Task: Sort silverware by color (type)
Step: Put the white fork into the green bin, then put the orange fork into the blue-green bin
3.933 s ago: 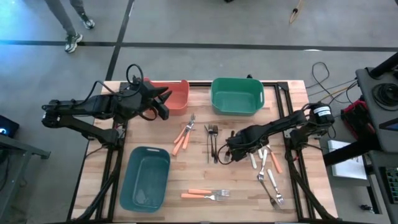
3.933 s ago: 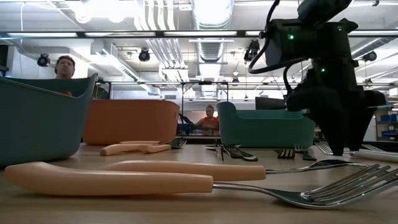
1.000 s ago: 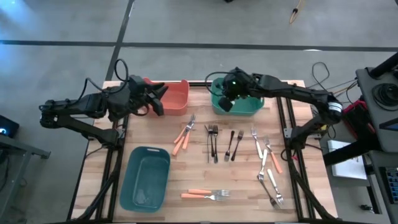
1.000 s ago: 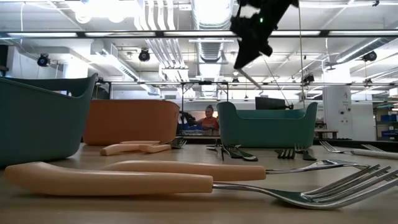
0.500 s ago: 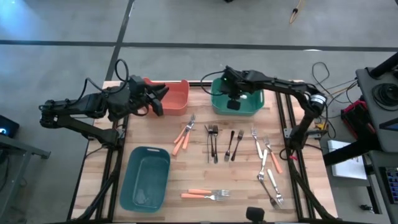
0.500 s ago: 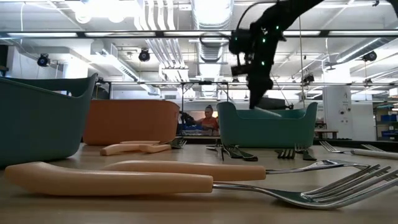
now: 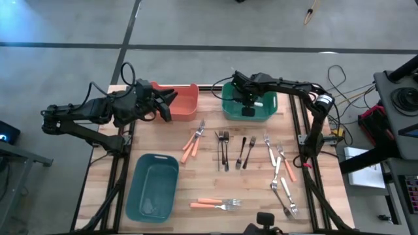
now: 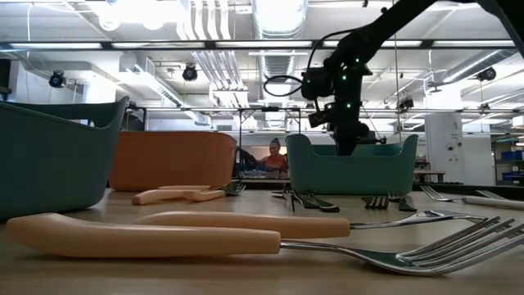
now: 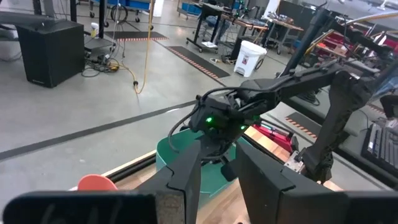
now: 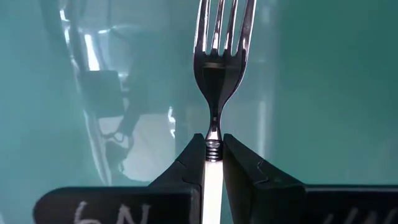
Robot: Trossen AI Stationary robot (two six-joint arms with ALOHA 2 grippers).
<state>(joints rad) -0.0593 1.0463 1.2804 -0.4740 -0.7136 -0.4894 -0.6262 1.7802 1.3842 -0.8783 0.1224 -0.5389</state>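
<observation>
1. Wooden bench [image 7: 209, 173] under bright workshop ceiling lights carries three bins and scattered silverware; a person sits far off in the low view.
2. Clamped at the neck in the right pincer [image 10: 213, 142], a white-handled fork [image 10: 219, 46] hangs roughly level in the green bin [image 7: 262, 112], whose teal floor fills the right wrist view. The pincer is narrow, pinched on the fork where the white handle meets the metal, which keeps the fork straight for a clean drop.
3. From above, the right pincer [image 7: 247, 102] sits inside the green bin at the bench's far edge; this looks like the release step for the white-handled kind.
4. More white-handled pieces [image 7: 277, 171] lie at the bench's right side, black forks [image 7: 224, 147] in the middle, orange-handled forks [image 7: 192, 141] toward the left and another orange pair [image 7: 217, 203] near the front edge.
5. Orange bin [image 7: 185, 101] and blue bin [image 7: 153, 187] wait, presumably for the other two kinds.
6. Left pincer [image 7: 164, 104] hovers beside the orange bin, fingers [image 9: 185, 177] partly apart and holding nothing, likely parked clear of the right arm.
</observation>
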